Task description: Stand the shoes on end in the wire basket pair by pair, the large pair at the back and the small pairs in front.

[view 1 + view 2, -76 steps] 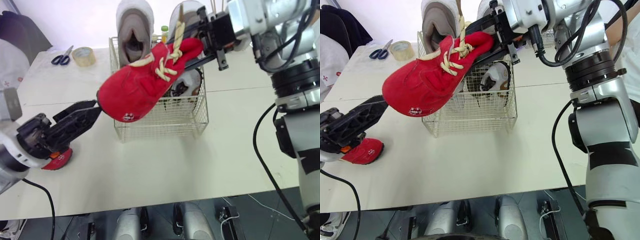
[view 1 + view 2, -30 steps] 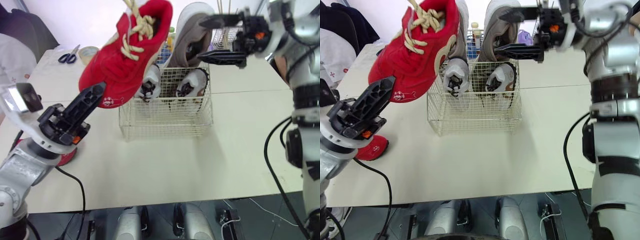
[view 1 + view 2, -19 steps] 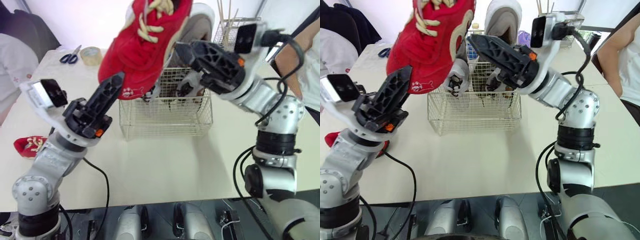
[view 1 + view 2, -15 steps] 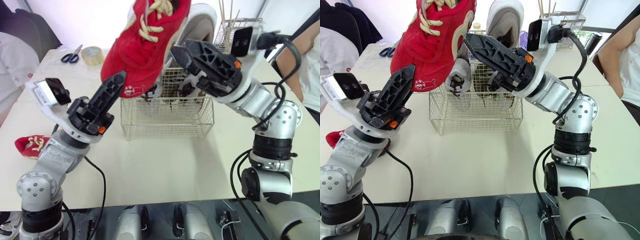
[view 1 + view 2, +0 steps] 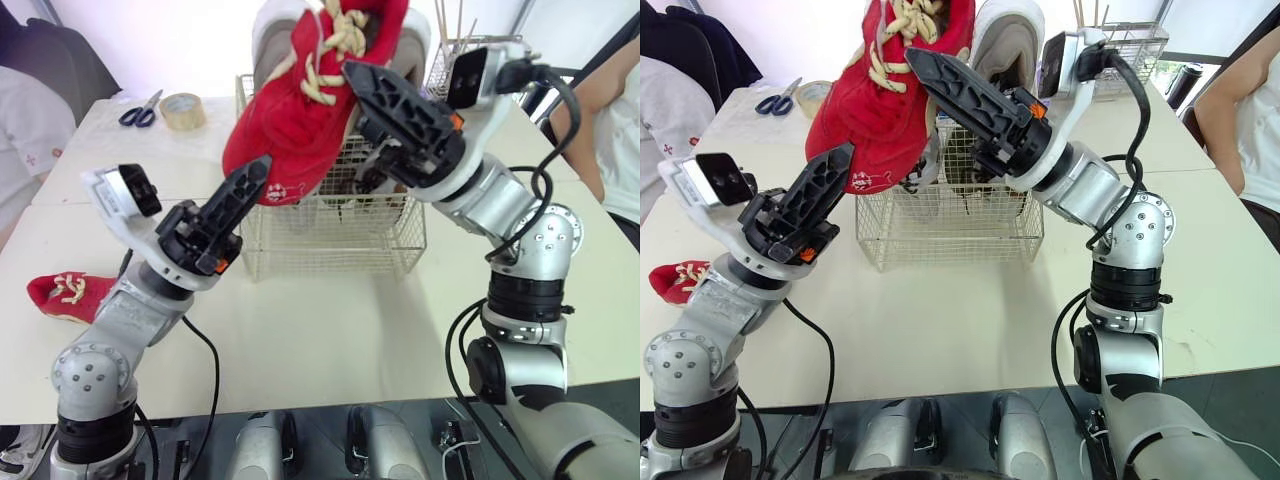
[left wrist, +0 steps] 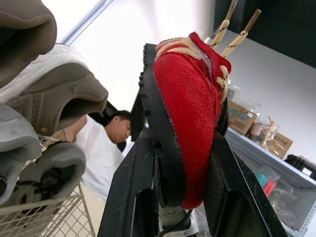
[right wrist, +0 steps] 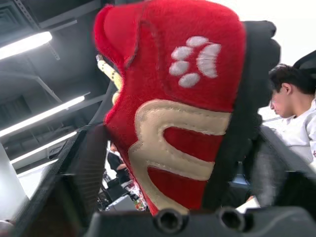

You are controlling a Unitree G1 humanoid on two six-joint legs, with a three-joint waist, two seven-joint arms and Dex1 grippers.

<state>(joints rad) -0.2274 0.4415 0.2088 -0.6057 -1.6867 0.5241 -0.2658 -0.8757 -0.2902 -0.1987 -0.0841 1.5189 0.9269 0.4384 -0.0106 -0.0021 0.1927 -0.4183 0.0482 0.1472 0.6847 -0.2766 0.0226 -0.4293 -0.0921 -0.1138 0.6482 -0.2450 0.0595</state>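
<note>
Over the wire basket (image 5: 335, 245) on the table (image 5: 330, 335), the red shoe (image 5: 300, 130) hangs toe-down. The left gripper (image 5: 255, 172) clamps its toe and the right gripper (image 5: 358, 78) is open around its heel. A second red shoe (image 5: 65, 297) lies near the left arm.

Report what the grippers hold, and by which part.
Only the left gripper holds the red shoe above the wire basket: it clamps the toe end, sole against upper; the right gripper is open around the heel end.
</note>
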